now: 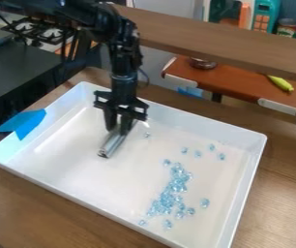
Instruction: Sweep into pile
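Silver metal bar (pixel 113 143) clamped between the fingers of my gripper (pixel 119 130), which hangs down inside the white tray (pixel 53 173), nearer its far edge than its near one. Bar lies slanted, one end pointing toward the tray's near left corner. Clear light-blue beads (pixel 174 189): most in an uneven, elongated band on the tray's right half, running from mid-floor toward the near edge. A few strays sit around it, three or four toward the far right corner, one just beside my gripper. Blue tape (pixel 27 123) over the tray's left edge.
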{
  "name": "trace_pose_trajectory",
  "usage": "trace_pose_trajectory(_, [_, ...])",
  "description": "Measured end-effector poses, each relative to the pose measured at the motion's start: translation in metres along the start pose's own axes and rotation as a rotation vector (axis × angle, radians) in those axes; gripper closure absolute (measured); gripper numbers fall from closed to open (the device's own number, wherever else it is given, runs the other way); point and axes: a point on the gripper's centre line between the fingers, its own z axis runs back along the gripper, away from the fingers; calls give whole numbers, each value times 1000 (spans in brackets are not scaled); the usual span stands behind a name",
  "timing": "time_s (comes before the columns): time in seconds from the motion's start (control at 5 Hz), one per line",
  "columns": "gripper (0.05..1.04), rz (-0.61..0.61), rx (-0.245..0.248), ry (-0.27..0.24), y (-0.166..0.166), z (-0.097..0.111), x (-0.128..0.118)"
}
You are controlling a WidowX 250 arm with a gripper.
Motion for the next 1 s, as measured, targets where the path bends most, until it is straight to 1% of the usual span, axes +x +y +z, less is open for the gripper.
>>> trace_pose_trajectory(0.2, [734, -29, -10, 3, -24, -1, -1])
trace_pose_trajectory(0.4, [734, -54, -31, 5, -34, -1, -3])
trace_pose_trajectory(0.6, [734, -140, -52, -4, -47, -2, -5])
trace_pose_trajectory(0.8, [734, -263, -84, -12, -70, -1, -7])
trace_pose_trajectory(1.0, [734, -297, -104, -9, -75, -2, -9])
